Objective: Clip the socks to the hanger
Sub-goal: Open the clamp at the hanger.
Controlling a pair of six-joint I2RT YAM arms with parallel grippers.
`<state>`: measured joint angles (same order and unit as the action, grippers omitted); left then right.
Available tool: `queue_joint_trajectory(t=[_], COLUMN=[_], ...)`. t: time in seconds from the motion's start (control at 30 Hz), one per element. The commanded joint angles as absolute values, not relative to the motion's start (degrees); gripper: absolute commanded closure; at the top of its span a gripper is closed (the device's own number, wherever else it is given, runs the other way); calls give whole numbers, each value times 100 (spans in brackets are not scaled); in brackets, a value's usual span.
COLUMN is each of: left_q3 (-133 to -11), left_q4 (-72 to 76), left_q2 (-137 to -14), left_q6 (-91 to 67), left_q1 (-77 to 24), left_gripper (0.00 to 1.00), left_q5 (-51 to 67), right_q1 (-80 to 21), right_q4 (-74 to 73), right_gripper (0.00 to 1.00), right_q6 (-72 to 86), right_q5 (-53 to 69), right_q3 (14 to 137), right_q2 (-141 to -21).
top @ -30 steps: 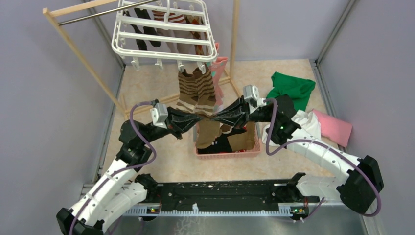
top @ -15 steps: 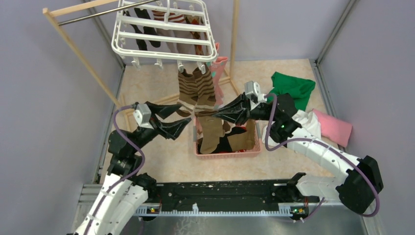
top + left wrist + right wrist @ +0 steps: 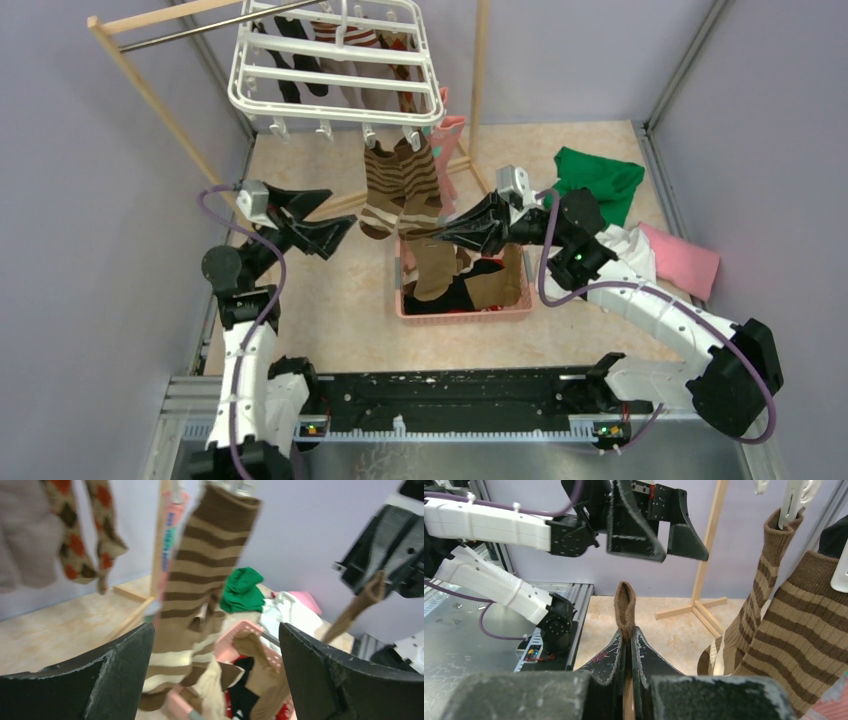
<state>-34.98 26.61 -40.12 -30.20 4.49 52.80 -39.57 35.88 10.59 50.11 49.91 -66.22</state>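
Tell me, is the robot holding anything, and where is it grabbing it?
The right arm's jaws pinch a plain brown sock near its top end; the rest dangles over the basket. The left arm's jaws are open, holding nothing.

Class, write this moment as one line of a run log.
left claw: open, empty | right claw: shut on plain brown sock | striped socks: clipped to hanger

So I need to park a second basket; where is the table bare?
Bare table lies left of the pink basket, under the left gripper, and behind, between the wooden rack and the green cloth. The right side is crowded with the white cloth and pink cloth.
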Motion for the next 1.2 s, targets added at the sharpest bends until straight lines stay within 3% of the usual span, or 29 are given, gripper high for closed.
queue_joint_trajectory(t=[0.0,0.17,0.57,1.17], left_q3=[-2961,-2800,-4338,-5195], left_q4=[7271,10176,10274,10269], left_q2=[-4739,-5939,-7424,-7818], left_q6=[-5936,-7341,-6966,-5849], left_q1=[1558,1921,1678,1190], left_gripper=[1,1,1,1], left_q5=[6545,5923,5940,5878], right_q1=[-3910,-3903,-3904,-3899], right_q4=[3813,3864,4141,4130], right_gripper=[100,100,100,100], right_q6=[921,818,852,857], right_q5=[5161,5248,5545,5752], right_q3=[5149,5107,5244,5493], right_q2=[-6513,-6528,-6781,-7048])
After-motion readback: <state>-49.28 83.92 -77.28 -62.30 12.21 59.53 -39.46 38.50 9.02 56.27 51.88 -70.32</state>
